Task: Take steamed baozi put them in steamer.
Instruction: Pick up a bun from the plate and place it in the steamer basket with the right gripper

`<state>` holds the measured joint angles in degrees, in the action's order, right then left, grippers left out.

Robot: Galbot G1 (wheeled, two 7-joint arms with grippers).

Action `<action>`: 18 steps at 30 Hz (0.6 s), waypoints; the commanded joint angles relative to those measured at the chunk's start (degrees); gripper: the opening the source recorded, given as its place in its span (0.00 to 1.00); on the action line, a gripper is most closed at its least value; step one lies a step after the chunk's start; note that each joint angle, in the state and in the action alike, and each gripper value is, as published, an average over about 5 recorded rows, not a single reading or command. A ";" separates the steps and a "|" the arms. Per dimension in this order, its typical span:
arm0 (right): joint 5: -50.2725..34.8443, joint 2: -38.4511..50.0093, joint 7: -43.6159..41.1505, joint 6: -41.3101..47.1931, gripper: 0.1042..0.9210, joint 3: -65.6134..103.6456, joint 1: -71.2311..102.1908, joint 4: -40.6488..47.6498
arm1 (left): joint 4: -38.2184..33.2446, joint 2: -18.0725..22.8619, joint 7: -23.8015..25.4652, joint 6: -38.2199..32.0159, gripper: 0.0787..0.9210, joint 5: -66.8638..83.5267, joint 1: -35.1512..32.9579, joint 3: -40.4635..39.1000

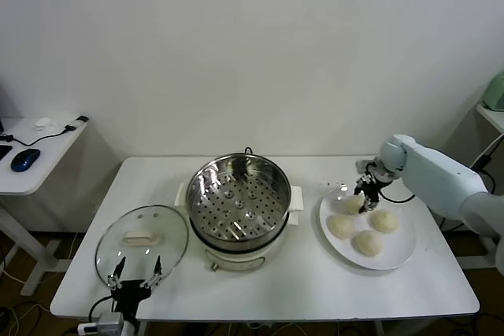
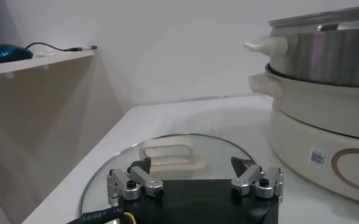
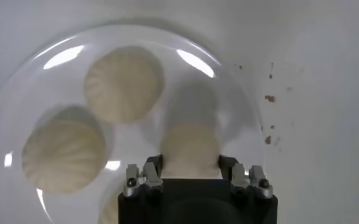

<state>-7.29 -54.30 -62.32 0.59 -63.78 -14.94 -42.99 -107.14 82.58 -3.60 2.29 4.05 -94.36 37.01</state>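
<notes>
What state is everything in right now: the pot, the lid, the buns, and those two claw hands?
Steamer: uncovered, tray empty.
Glass lid: off, flat on table.
Steamed baozi: four, three on the plate, one just being lifted off.
Right gripper: fingers around the far bun, just lifting it.
Left gripper: open, idle above lid.

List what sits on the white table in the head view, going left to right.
Glass lid with the left gripper at its near edge → steamer → white plate of steamed baozi, with the right gripper over the farthest bun.

My right arm (image 1: 437, 179) wears a smooth pale grey-white shell with black cabling, while both black grippers carry silver finger links fastened by dark screws.
</notes>
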 commanded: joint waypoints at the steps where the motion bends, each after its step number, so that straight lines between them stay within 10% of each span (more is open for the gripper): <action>1: -5.76 0.82 -0.66 -0.70 0.63 -7.53 -13.07 -7.26 | -0.25 -0.11 -0.02 0.04 0.88 -0.06 -0.06 -0.07; 9: -19.90 -9.63 -1.35 -10.68 0.63 -20.95 -37.65 -22.59 | -0.64 -0.29 -0.12 -0.32 0.88 -0.05 -0.21 -0.56; 18: -12.07 -23.46 -1.29 -26.18 0.63 -20.76 -34.99 -32.17 | -1.42 -0.42 -0.40 -0.43 0.88 0.13 -0.99 -0.38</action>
<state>-19.22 -69.79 -63.41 -16.12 -80.28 -43.56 -66.02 -108.32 82.16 -4.10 1.86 4.14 -95.28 36.67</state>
